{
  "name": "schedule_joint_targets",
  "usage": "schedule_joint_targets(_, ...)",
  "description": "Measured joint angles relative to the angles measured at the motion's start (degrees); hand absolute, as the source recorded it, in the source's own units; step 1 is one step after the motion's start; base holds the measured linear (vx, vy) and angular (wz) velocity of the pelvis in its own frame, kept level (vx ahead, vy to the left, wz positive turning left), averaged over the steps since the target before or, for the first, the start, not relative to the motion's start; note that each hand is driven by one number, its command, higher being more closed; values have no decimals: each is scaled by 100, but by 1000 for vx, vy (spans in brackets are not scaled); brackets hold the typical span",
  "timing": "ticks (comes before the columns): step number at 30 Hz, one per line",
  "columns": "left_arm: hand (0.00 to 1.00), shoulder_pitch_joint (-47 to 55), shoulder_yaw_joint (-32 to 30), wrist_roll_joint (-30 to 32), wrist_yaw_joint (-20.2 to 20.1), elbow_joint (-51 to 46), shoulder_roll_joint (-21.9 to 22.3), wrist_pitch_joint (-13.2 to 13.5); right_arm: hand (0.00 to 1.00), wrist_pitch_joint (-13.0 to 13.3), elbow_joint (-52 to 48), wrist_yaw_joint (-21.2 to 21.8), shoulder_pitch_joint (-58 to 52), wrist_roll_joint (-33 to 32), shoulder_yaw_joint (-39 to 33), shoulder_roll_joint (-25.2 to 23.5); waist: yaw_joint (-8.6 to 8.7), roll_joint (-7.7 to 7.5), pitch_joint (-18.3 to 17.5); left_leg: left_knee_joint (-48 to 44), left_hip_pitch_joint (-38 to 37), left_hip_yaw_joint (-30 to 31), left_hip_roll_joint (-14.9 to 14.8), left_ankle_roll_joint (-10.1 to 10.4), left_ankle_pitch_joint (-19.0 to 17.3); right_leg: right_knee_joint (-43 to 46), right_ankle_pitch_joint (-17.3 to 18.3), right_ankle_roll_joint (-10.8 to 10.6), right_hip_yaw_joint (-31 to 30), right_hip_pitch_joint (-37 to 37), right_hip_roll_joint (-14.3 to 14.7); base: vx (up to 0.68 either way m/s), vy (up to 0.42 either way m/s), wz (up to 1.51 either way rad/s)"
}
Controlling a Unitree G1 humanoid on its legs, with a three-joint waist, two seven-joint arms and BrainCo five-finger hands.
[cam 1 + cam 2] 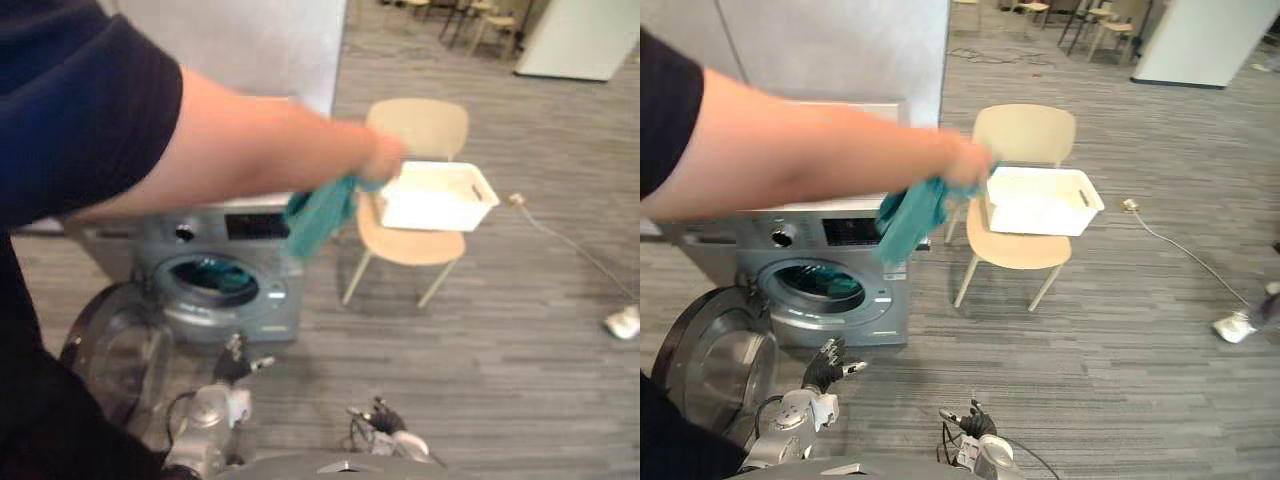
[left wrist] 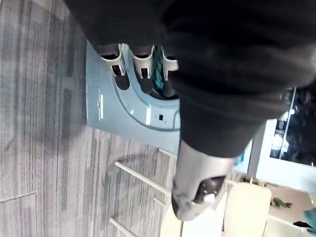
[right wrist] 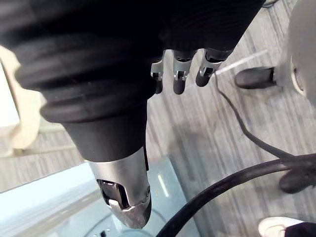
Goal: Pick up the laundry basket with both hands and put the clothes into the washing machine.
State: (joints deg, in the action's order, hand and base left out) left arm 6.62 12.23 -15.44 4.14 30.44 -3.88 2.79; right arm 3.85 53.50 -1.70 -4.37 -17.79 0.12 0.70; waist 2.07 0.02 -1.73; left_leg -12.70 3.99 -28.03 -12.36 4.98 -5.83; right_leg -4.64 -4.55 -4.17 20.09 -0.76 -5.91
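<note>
A white laundry basket (image 1: pixel 1040 200) rests on the seat of a beige chair (image 1: pixel 1025 250). A person's arm (image 1: pixel 820 150) reaches in from the left, and its hand holds a teal cloth (image 1: pixel 912 215) just left of the basket. The grey washing machine (image 1: pixel 855 300) stands left of the chair with its round door (image 1: pixel 710 360) swung open. More teal cloth (image 1: pixel 825 285) lies in the drum. My left hand (image 1: pixel 825 362) hangs low in front of the machine, open and empty. My right hand (image 1: pixel 970 420) is low near the bottom middle, fingers (image 3: pixel 180 74) relaxed, holding nothing.
A white cable (image 1: pixel 1185 255) runs across the grey plank floor right of the chair, ending near a person's shoe (image 1: pixel 1237 325). More chairs (image 1: pixel 1110 25) stand far back. A white panel (image 1: pixel 830 50) rises behind the machine.
</note>
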Motion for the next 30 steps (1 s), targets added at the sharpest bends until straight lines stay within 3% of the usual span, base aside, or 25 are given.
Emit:
schedule_joint_targets(1,0,-6,22,0,-16,-3,11,0,0,3,-56,1,-14,-1,35,15,-9,91,27,-341,30,-27,-226,51,-179,5,64,13,-76,-60,131,42,-137,-73)
schedule_joint_targets(2,0,-4,51,-1,-72,-9,32,0,0,55,-89,14,-18,-1,178,84,-21,283,86,-952,56,-104,-663,149,-443,59,192,106,-232,-118,357,39,-117,-66)
schedule_joint_targets(3,0,-5,81,-1,-82,-18,44,0,0,89,-89,23,-17,-1,234,112,-29,288,79,-1244,82,-113,-849,167,-532,103,250,156,-307,-124,468,53,-99,-86)
schedule_joint_targets(4,0,-51,159,1,-101,-54,46,0,0,92,-72,30,20,0,319,112,-35,407,130,-2119,364,-28,-1240,-206,-433,165,324,239,-512,-146,646,47,-128,-70)
schedule_joint_targets(5,0,-76,202,2,-121,-55,76,0,0,97,-77,32,23,-2,321,129,-26,345,168,-2537,560,45,-1358,-594,-215,173,342,271,-565,-158,658,57,-158,-60)
schedule_joint_targets(6,0,-100,215,3,-123,-56,108,0,0,98,-81,35,38,-4,321,127,-19,327,225,-2799,663,125,-1412,-805,-40,176,363,304,-622,-190,660,107,-131,-38)
schedule_joint_targets(7,0,-159,328,3,-128,-57,194,-3,0,98,-87,32,88,-11,312,175,-15,241,391,-3277,902,421,-1419,-611,52,195,436,389,-748,-305,653,117,-36,-25)
schedule_joint_targets(9,0,-200,507,8,-183,-70,345,-9,0,95,-84,27,186,-38,280,307,-22,351,477,-3325,1038,625,-1061,-408,-431,258,517,395,-836,-321,556,118,34,-14)
schedule_joint_targets(11,0,-251,617,94,-198,-75,450,-17,0,80,-67,27,252,-70,274,421,-75,525,590,-2749,1256,765,-270,-330,-788,271,573,322,-952,-303,369,137,82,-17)
schedule_joint_targets(13,0,-250,599,99,-186,-74,445,-19,0,67,-55,28,235,-94,282,429,-194,597,575,-1688,1256,781,181,-331,-622,291,626,239,-1060,-272,305,147,96,-45)
schedule_joint_targets(14,0,-265,591,98,-184,-53,445,-19,0,64,-49,30,235,-94,310,438,-274,704,578,-1080,1138,848,227,-577,-292,348,717,99,-1168,-245,416,207,131,-54)
schedule_joint_targets(15,0,-293,597,99,-184,-12,423,-49,0,59,-40,27,234,-100,304,429,-292,681,552,-1081,1073,814,282,-533,-361,387,751,72,-1206,-299,359,276,129,-24)
schedule_joint_targets(17,0,-281,590,99,-177,-59,388,-44,0,59,-55,35,163,-99,309,350,-228,497,484,-905,932,781,569,-626,-487,724,1034,-114,-1145,-251,118,272,102,18)
schedule_joint_targets(19,0,-267,627,100,-180,-57,311,-44,0,48,-62,47,173,-98,301,256,-180,279,426,-577,684,715,929,-672,-554,1993,1581,-313,-1160,246,-297,267,93,12)
schedule_joint_targets(20,0,-266,648,100,-182,-56,284,-44,0,48,-69,49,180,-97,296,228,-162,241,416,-520,618,709,991,-676,-567,2398,1665,-401,-1156,409,-382,336,67,6)
schedule_joint_targets(21,0,-264,690,99,-179,-53,223,-45,0,37,-89,127,231,-88,265,174,-129,170,441,-413,346,659,1075,-713,-573,3606,1704,-536,-1156,807,-584,282,34,6)
schedule_joint_targets(22,0,-264,707,100,-180,-54,200,-45,0,30,-92,166,240,-86,254,161,-125,143,455,-398,239,670,1091,-731,-594,3928,1686,-545,-1146,905,-641,290,8,7)
schedule_joint_targets(23,0,-263,713,101,-176,-54,181,-47,0,25,-93,189,245,-86,246,146,-117,112,462,-400,120,687,1100,-758,-614,4240,1712,-525,-1109,973,-705,254,-60,14)
schedule_joint_targets(24,0,-267,713,101,-159,-58,158,-49,0,18,-92,227,244,-86,206,112,-95,69,441,-305,-52,772,1110,-760,-619,4668,1894,-296,-917,1105,-791,311,-109,23)
schedule_joint_targets(25,0,-300,714,101,-124,-58,160,-49,0,14,-108,237,264,-88,159,92,-69,102,461,-166,-228,861,1060,-744,-609,4774,2130,-11,-642,1193,-761,296,-126,24)
schedule_joint_targets(27,0,-356,713,101,-108,-52,163,-51,0,-15,-180,237,290,-90,160,95,-20,129,478,-94,-345,934,931,-708,-588,4573,2300,163,-392,1361,-662,225,-181,18)
schedule_joint_targets(30,0,-506,775,104,-108,-6,160,-51,0,-2,-649,192,181,-109,134,87,128,160,513,-130,-481,1115,714,-469,-603,3556,2065,204,-479,1639,-630,195,-283,32)
